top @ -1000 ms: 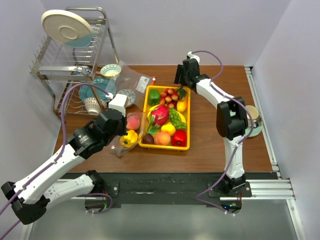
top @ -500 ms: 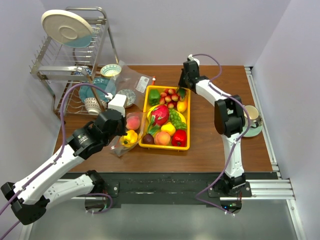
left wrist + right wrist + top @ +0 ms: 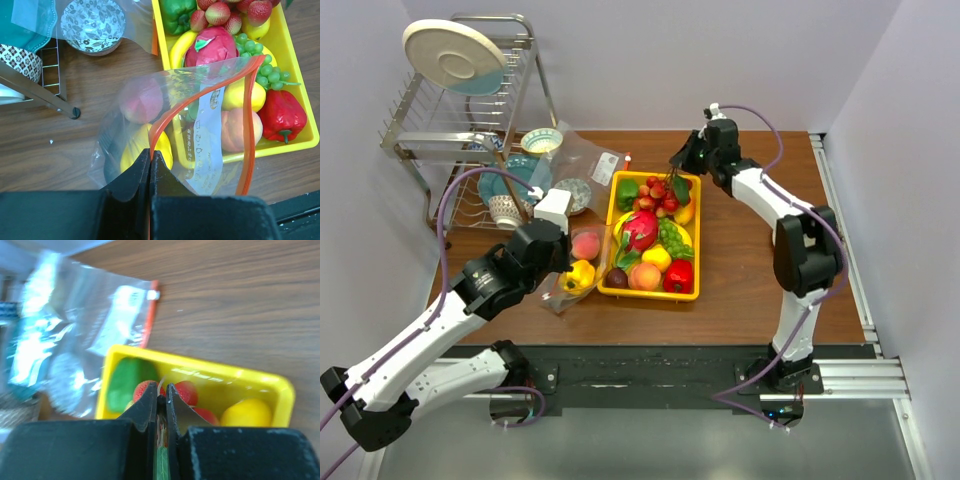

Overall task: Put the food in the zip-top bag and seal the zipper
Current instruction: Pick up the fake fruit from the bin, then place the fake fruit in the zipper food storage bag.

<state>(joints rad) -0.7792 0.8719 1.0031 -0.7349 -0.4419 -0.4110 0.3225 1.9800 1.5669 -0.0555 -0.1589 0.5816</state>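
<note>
My left gripper (image 3: 150, 156) is shut on the orange-red zipper (image 3: 165, 117) of the zip-top bag (image 3: 215, 135) and holds its mouth open beside the tray. A peach (image 3: 142, 100) and a yellow pepper (image 3: 142, 152) lie inside the bag (image 3: 572, 275). My right gripper (image 3: 161, 394) is shut on the stem and green leaf of a bunch of small red fruit (image 3: 188, 390), over the far end of the yellow tray (image 3: 200, 372). From above, that gripper (image 3: 683, 162) is at the tray's back right corner, with the bunch (image 3: 660, 192) just below it. The other food fills the tray (image 3: 698, 232).
A flatter clear bag (image 3: 588, 160) lies behind the tray, over patterned bowls (image 3: 572, 192). A wire dish rack (image 3: 460, 120) with a plate stands at the back left. A cup on a saucer (image 3: 826, 237) sits near the right table edge.
My right gripper has shut on the red fruit bunch's stem, and its arm has swung to the right. The left gripper and the bag have not moved.
</note>
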